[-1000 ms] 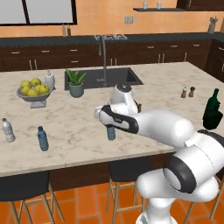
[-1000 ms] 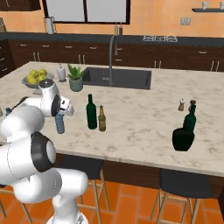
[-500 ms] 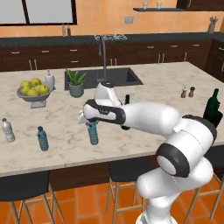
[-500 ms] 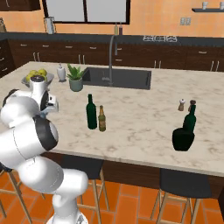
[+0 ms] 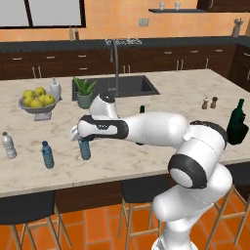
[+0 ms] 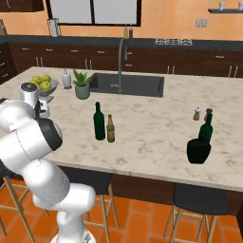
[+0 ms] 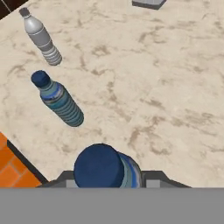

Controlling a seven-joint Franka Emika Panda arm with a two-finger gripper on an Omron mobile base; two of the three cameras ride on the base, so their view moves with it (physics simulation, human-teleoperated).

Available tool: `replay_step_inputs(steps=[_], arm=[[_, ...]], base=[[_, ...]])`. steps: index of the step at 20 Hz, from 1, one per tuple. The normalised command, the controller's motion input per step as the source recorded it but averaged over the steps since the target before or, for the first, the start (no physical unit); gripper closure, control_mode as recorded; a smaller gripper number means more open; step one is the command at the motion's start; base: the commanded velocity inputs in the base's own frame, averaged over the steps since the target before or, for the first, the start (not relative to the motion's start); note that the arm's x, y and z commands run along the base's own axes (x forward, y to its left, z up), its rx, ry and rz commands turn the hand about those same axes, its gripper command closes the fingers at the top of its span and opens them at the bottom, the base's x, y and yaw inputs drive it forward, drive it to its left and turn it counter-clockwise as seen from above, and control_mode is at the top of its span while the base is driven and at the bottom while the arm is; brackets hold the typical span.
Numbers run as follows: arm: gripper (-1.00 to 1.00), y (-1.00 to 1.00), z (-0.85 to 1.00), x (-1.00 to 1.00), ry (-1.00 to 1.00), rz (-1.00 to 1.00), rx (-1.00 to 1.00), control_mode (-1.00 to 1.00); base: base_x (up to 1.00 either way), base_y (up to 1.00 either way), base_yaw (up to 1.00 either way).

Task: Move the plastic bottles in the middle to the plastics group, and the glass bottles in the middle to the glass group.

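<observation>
Blue plastic bottle (image 5: 85,148) pinched in gripper (image 5: 83,138), upright near front edge of marble counter (image 5: 161,100), close beside plastics group: blue-tinted ribbed bottle (image 7: 58,99), clear greyish grey-capped bottle (image 7: 42,38). Step in hand: carrying to group. Next, likely: set down beside them, release. Glass pair, green wine bottle (image 6: 98,122) and amber bottle (image 6: 110,129), mid-counter, waiting.
</observation>
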Motion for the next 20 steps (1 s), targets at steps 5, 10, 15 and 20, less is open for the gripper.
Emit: replay_step_inputs(steps=[5,10,15,20], arm=[[1.0,0.27,0.24,0.07,0.0,0.18,0.03,-1.0],[1.0,0.36,-0.11,0.0,0.0,0.15,0.0,-1.0],[1.0,0.45,-0.14,0.24,-0.01,0.08,0.0,-1.0],[1.0,0.22,0.0,0.43,0.0,0.02,0.0,-1.0]], base=[[0.0,0.0,0.0],[0.0,0.0,0.0],[0.0,0.0,0.0],[0.0,0.0,0.0]])
